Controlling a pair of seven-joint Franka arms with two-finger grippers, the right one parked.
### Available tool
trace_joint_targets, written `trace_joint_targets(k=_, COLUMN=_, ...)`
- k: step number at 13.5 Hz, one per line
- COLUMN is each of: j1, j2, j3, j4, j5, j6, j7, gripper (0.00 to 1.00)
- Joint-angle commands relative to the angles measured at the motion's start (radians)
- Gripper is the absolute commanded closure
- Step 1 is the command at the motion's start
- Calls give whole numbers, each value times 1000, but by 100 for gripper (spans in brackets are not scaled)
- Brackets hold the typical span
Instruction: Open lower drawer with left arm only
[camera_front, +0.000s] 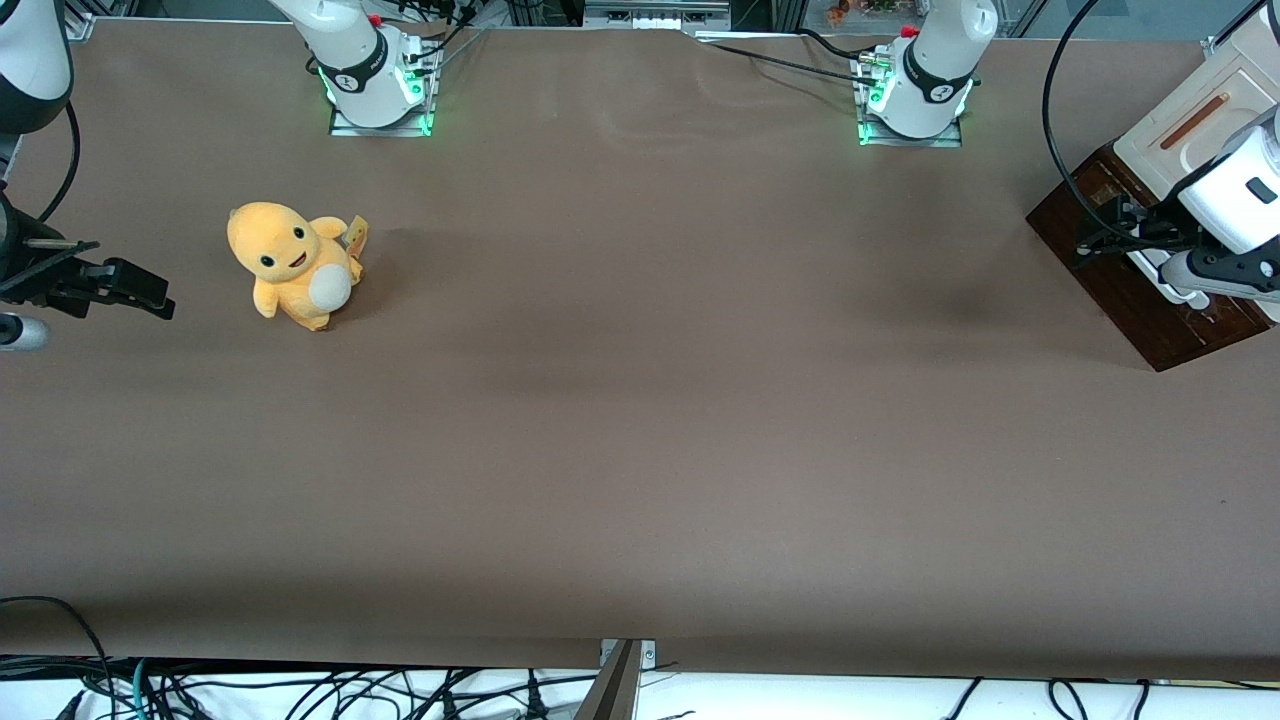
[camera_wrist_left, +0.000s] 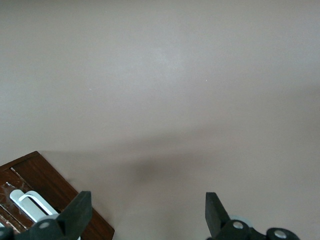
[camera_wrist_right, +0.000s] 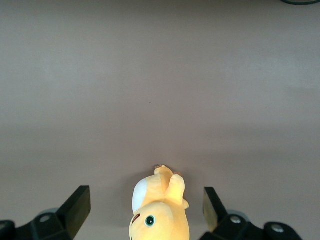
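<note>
writing: i can read none on the cabinet or the toy
left arm (camera_front: 1235, 195): reaches down over the lower drawer (camera_front: 1130, 275)
gripper (camera_wrist_left: 145, 212): released, fingers spread wide, well above the drawer
lower drawer: at the working arm's end of the table
count: i see one plush toy (camera_front: 295, 265), well apart from the drawer
</note>
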Motion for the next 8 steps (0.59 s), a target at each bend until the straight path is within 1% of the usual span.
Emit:
trace_joint_targets(k=1, j1=-7, j2=7, j3=0, j4=23, j5=27, j6=-21, j7=5, gripper=0)
trace_joint_targets(k=4, j1=-7, j2=7, j3=0, j4=23, j5=27, j6=-19, j7=3, gripper=0)
trace_joint_targets(k=5, j1=-7, j2=7, j3=-9, j4=23, j5=27, j6=-21, j7=-6, gripper=0)
trace_joint_targets(k=6, j1=-7, j2=8, j3=-38, j4=23, j5=28, j6=-21, j7=-7, gripper=0)
trace_joint_targets(k=8, j1=-7, j2=10, j3=-48, j4=25, j5=30, j6=-21, j7=-9, gripper=0)
